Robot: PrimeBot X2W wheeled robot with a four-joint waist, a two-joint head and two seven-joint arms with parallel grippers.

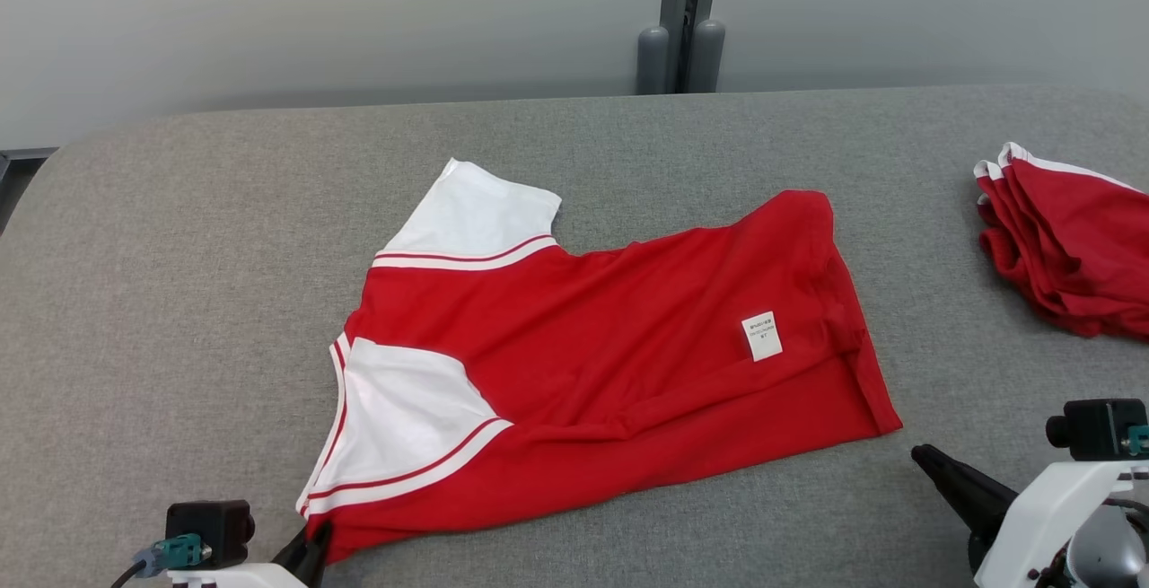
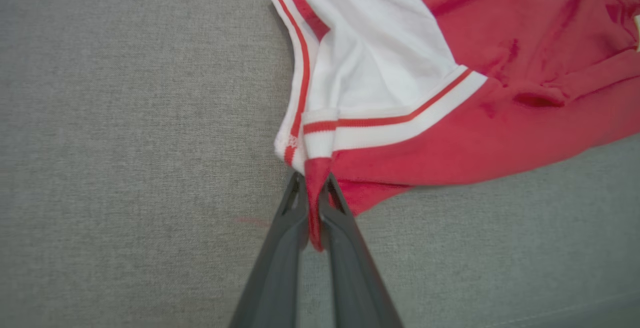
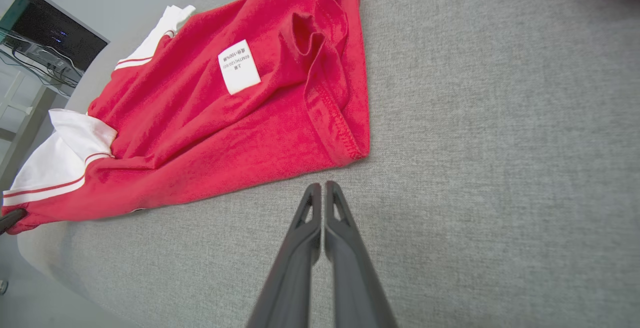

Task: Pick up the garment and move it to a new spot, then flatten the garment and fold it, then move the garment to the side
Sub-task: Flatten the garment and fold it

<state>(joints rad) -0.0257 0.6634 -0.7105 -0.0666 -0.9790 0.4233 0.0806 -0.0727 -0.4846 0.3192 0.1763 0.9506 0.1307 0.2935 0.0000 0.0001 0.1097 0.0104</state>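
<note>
left gripper [image 2: 312,183]: rises from the middle of the bottom edge, its two dark jaws pressed onto a narrow fold of red cloth
garment [image 2: 500,132]: a red shirt, rumpled, spread across the upper right
white panel [image 2: 380,57]: part of the shirt, edged by a white band with a thin red stripe
pinched part: a red corner just below the striped band, with a strip of it trailing down between the jaws
bench [image 2: 125,142]: grey woven cover, bare to the left of and below the shirt

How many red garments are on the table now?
2: one spread shirt in the middle, its near corner pinched by the left pincer; one folded bundle at the right edge, cut off, possibly hiding more.
</note>
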